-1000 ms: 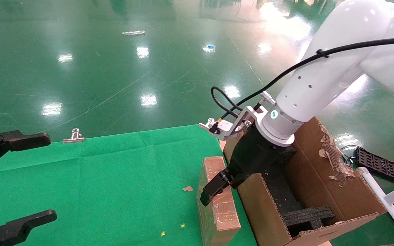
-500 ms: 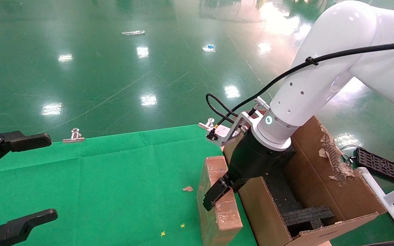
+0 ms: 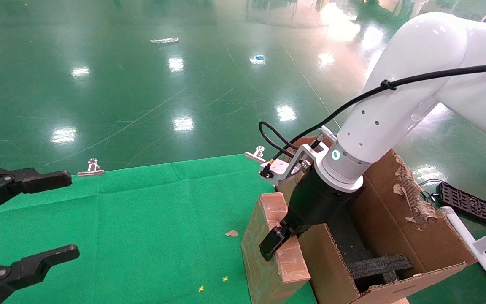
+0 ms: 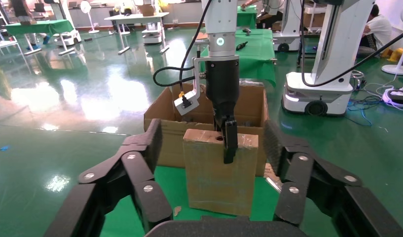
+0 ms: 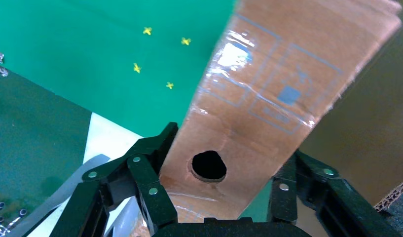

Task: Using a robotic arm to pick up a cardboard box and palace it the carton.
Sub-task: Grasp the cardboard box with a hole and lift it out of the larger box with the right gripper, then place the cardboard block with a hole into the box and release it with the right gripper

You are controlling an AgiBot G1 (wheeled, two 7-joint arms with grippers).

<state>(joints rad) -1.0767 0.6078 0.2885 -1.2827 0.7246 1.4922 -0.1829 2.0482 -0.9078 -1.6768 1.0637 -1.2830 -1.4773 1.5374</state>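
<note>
- Your right gripper [image 3: 277, 240] is clamped on the top narrow face of the box [image 3: 264, 253]; the right wrist view shows a finger [image 5: 150, 182] on each side of that face, beside its round hole.
- The box stands on edge at the right border of the green cloth [image 3: 141, 219], just beside the near wall of the carton [image 3: 331, 261]. It looks tilted; you cannot tell from these views whether its bottom has left the cloth.
- Judged from this, the grasp is done. Left for you: raise the box above the carton wall, carry it across to the right, lower it inside and let go.
- The carton is open, with ragged flaps on its far-right side and black foam [image 3: 380, 266] inside; mind where the box will land among the foam.
- Your left gripper [image 3: 28, 219] hangs spread wide and empty over the left part of the cloth, well apart from the box.
- Count: one box, one carton, two grippers.
- Two metal clips at the far edge of the cloth, one [image 3: 92, 168] to the left, one [image 3: 256, 153] near the arm's cable.
- One small brown scrap [image 3: 231, 233] lies on the cloth near the box.
- Two tiny yellow specks [image 3: 225, 278] lie nearer you in the head view; the right wrist view shows four.
</note>
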